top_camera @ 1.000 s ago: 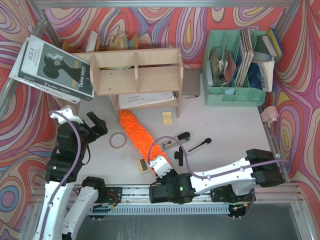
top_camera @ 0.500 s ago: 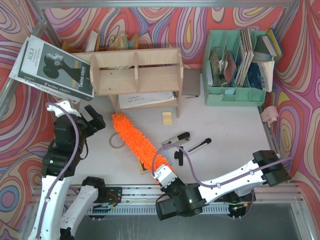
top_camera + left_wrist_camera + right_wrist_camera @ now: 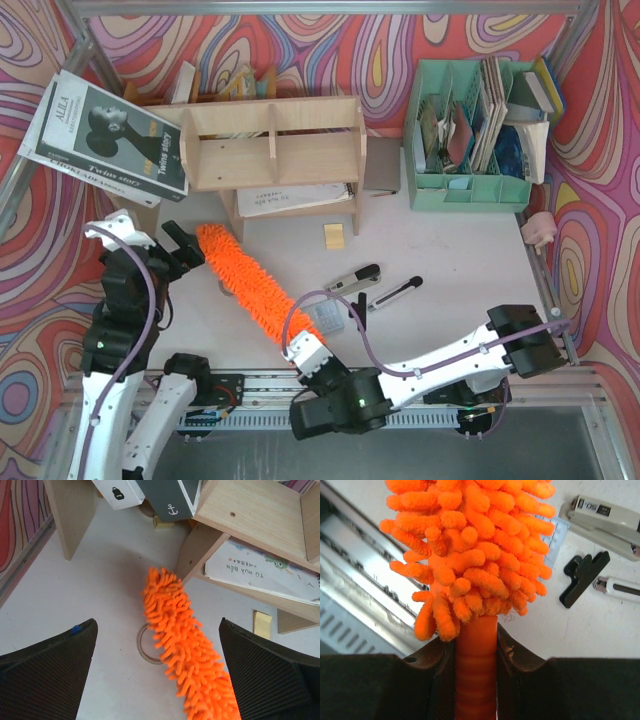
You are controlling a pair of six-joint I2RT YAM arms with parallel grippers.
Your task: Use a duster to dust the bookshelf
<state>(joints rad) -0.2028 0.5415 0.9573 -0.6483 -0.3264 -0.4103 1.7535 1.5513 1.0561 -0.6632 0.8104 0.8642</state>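
Duster [image 3: 245, 282] has swung left, clear of bookshelf [image 3: 270, 150]: no dusting yet. Your right gripper [image 3: 476, 655] clamps its handle; left gripper [image 3: 180, 248] gapes empty.

A robotics lab test cell is suggested: a white table [image 3: 450, 250] is enclosed by swirl-patterned multicoloured wall panels [image 3: 300, 40], edged with a bare aluminium rail [image 3: 260, 383] and dressed with a mint-green plastic file organiser [image 3: 470, 188].
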